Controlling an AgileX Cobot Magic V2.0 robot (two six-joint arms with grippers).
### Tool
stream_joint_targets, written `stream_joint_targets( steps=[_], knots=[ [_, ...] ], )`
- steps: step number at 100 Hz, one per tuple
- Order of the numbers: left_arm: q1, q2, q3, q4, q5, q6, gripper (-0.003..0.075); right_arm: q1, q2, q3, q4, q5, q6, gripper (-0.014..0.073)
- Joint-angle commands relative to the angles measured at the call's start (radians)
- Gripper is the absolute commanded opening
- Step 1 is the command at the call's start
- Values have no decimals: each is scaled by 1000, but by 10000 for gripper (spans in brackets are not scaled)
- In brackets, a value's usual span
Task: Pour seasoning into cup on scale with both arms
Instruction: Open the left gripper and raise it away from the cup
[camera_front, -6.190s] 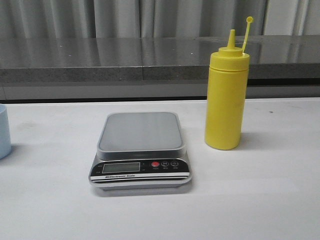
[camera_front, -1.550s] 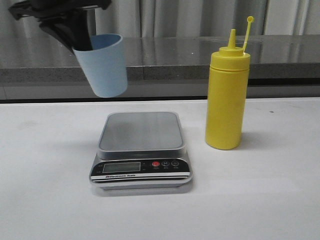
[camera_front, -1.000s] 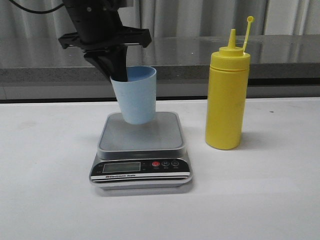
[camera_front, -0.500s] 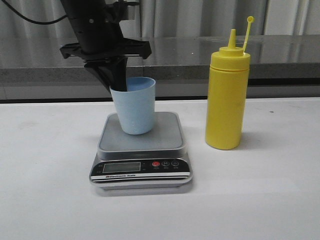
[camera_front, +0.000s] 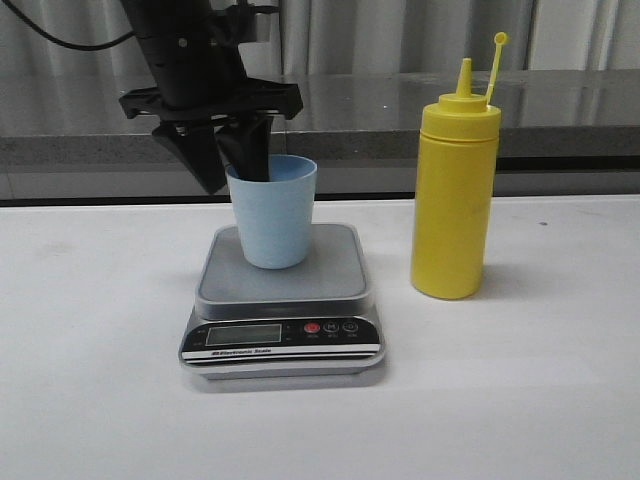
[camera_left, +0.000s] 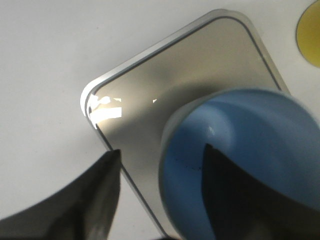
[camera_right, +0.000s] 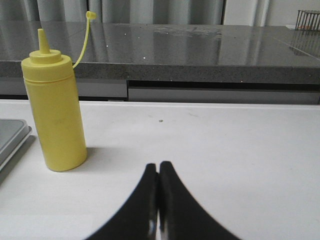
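The pale blue cup (camera_front: 272, 215) stands upright on the platform of the silver-grey scale (camera_front: 330, 275). My left gripper (camera_front: 232, 172) is above the cup's left rim and open: one finger is inside the cup, the other hangs outside, clear of the wall. In the left wrist view the cup (camera_left: 250, 150) sits on the scale (camera_left: 165, 75), and the gripper (camera_left: 162, 150) straddles its rim with a gap on the outer side. The yellow seasoning bottle (camera_front: 455, 190) stands right of the scale. My right gripper (camera_right: 159, 164) is shut and empty, well above the table to the right of the bottle (camera_right: 55, 115).
A dark grey counter ledge (camera_front: 400, 110) runs behind the white table (camera_front: 500, 400). The scale's black front panel with LCD and red button (camera_front: 310, 327) faces the front. The bottle's cap strap (camera_front: 495, 65) sticks up above its nozzle.
The left arm carried the cup in from the left and lowered it onto the scale. In the last half second the cup straightened upright and the jaws spread apart.
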Motion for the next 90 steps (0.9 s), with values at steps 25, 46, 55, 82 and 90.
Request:
stream_joint_targets(
  steps=[25,46,55,82,90],
  knots=[
    [-7,-121,-31,-13,-37,2,520,-8,-19,-20,-4,-83,-7,-66],
    [33,-201,-26,-15,-82,2,515,-8,-19,-20,-4,-83,-7,-66],
    [65,-244,-10,-15,-96,2,515,-8,-19,-20,-4,-83,-7,-66],
    [193,-428,165,-15,-226,2,515,-8,-19,-20,-4,-83,-7,-66],
    [236,-503,253,-15,-294,2,515,-8,-19,-20,-4,-83,-7,-66]
  ],
)
